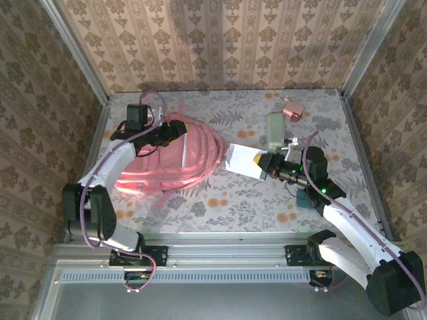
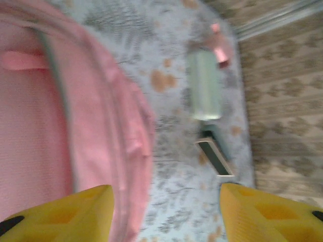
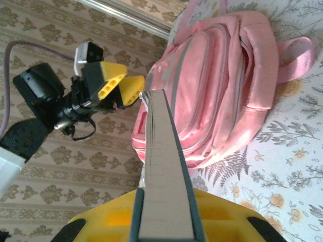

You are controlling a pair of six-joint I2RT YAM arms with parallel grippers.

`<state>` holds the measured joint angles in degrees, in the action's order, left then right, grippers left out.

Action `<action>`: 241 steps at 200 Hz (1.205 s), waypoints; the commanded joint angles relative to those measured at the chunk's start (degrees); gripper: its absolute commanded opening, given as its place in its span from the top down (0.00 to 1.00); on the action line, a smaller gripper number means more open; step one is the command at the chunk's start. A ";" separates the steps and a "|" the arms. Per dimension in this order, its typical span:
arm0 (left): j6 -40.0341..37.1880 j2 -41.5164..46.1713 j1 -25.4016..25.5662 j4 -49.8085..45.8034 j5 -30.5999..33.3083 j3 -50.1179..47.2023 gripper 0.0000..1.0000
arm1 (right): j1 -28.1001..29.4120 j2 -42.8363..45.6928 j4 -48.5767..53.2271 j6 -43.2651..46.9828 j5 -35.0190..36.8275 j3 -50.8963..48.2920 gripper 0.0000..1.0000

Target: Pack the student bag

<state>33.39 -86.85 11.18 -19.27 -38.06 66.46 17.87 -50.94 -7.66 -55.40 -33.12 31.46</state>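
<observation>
The student bag [image 1: 167, 163], a large pink backpack, lies on the left half of the table, and it also appears in the wrist views [image 2: 60, 116] [image 3: 222, 85]. My left gripper [image 1: 179, 129] hovers at the bag's top edge, open, with nothing between its yellow fingers [image 2: 75, 212]. From the right wrist it appears beyond the bag [image 3: 118, 83]. My right gripper [image 1: 263, 163] is shut on a thin white-covered book [image 1: 241, 160], held just right of the bag. That book runs edge-on out from between the right jaws [image 3: 164, 166] and points at the bag.
A pale green case [image 1: 275, 130] lies at the back right, with a small pink box [image 1: 292, 109] beyond it. A dark teal object [image 1: 307, 198] sits by the right arm. Patterned walls enclose the table on three sides.
</observation>
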 commanded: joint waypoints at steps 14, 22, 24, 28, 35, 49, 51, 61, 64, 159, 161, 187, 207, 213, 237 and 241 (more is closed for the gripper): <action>-6.79 -6.73 0.04 -9.75 7.04 4.89 0.42 | -0.29 1.35 0.42 2.18 1.01 -0.41 1.00; -7.21 -7.95 0.47 -9.75 7.27 5.63 0.42 | -0.29 1.18 0.07 2.18 0.95 -0.61 1.00; -7.31 -8.26 0.57 -9.74 7.40 5.79 0.42 | -0.29 1.10 -0.02 2.17 0.91 -0.66 1.00; -7.44 -8.78 0.79 -9.74 7.63 6.03 0.42 | -0.33 1.08 -0.19 2.11 0.87 -0.78 1.00; -7.51 -9.71 1.21 -9.81 7.86 6.46 0.42 | -0.42 1.01 -0.48 2.05 0.78 -0.94 1.00; -7.30 -11.65 2.07 -9.50 6.89 7.25 0.42 | -0.38 0.80 -1.04 2.09 0.36 -1.12 1.00; -7.35 -11.89 2.26 -9.39 6.74 7.34 0.42 | -0.38 0.83 -1.04 2.12 0.34 -1.13 1.00; -7.43 -13.04 3.15 -9.17 6.38 7.91 0.42 | -0.49 0.74 -0.80 2.56 0.17 -1.21 1.00; -7.41 -13.38 3.42 -9.06 6.27 8.09 0.42 | -0.50 0.75 -0.78 2.64 0.12 -1.27 1.00; -14.85 -21.88 9.64 -19.94 13.25 18.68 0.67 | -2.06 0.43 0.42 3.53 -1.47 -1.21 1.00; -15.24 -21.81 9.89 -20.26 13.54 18.92 0.68 | -2.07 0.52 0.69 3.69 -1.37 -1.12 1.00; -20.72 -21.26 13.12 -25.29 18.65 22.80 0.89 | -2.98 1.67 6.53 6.02 1.62 0.58 1.00; -23.57 -20.51 15.49 -28.06 19.26 25.62 0.99 | -3.86 3.25 11.82 7.76 6.00 1.68 1.00; -24.27 -19.97 16.99 -28.62 19.30 26.38 1.00 | -3.93 3.70 13.29 8.53 7.03 2.05 1.00; -27.09 -17.11 19.72 -30.55 18.77 28.69 1.00 | -4.23 5.42 19.01 10.71 11.18 3.48 1.00; -27.30 -16.43 19.84 -30.69 18.21 28.77 1.00 | -4.28 5.76 19.71 10.94 11.75 3.73 1.00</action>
<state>11.73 -108.31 28.01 -46.26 -17.21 92.05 14.06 -47.72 6.00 -47.94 -26.79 31.83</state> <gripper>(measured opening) 0.063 0.185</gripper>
